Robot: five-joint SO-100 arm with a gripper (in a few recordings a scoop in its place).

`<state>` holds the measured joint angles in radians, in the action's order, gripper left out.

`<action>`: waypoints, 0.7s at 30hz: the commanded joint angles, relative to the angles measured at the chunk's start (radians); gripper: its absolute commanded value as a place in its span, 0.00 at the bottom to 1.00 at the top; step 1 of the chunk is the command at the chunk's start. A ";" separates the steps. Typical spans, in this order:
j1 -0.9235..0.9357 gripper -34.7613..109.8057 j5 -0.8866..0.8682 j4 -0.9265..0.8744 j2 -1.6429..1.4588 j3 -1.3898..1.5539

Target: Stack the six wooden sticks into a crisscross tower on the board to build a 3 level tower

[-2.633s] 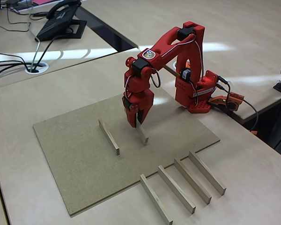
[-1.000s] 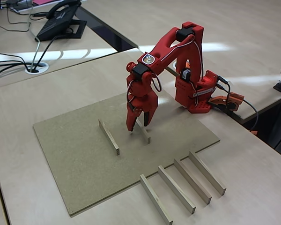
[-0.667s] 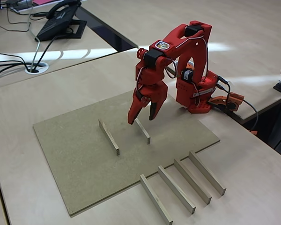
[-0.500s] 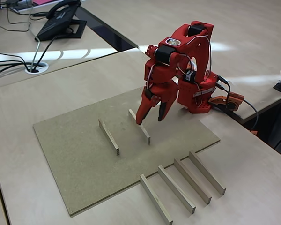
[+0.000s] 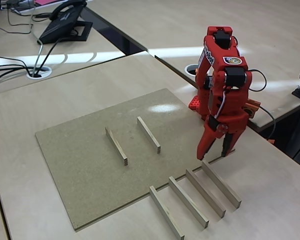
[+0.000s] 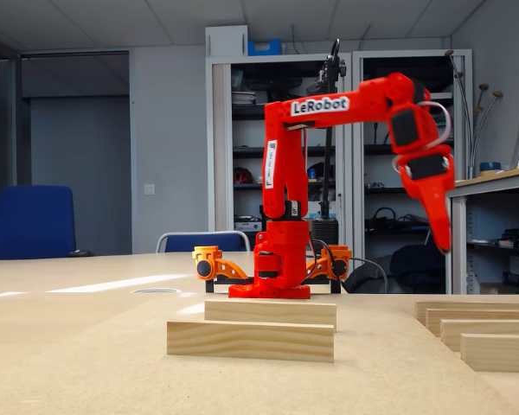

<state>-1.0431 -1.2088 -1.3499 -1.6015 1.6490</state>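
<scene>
While sweeping left to right in the high fixed view: large brownish-tan fibreboard board (image 5: 90, 175) lying flat on the pale wood-grain table (image 5: 270, 200), carrying two pale wooden sticks as the first level, left one (image 5: 116, 145), right one (image 5: 148, 134), parallel and apart. Next, off the board's near-right edge, four spare pale wooden sticks resting on the table in a row: nearest (image 5: 166, 212), then (image 5: 188, 201), then (image 5: 205, 192), then the rightmost (image 5: 220, 184). Above that rightmost stick's far end, red two-finger gripper (image 5: 216, 151), fingers spread, holding nothing, pointing down. Stick directly below and just toward the camera from the fingertips, long axis running away toward lower right, parallel to its neighbours. Looks like a short descent, fingers straddling the narrow width. In the low fixed view, gripper (image 6: 435, 206) hanging high at right, above the spare sticks.
</scene>
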 commanded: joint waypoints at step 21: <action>-0.052 0.44 0.097 0.209 0.201 0.038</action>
<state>-1.1014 -1.1183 -1.1443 -1.3913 1.6782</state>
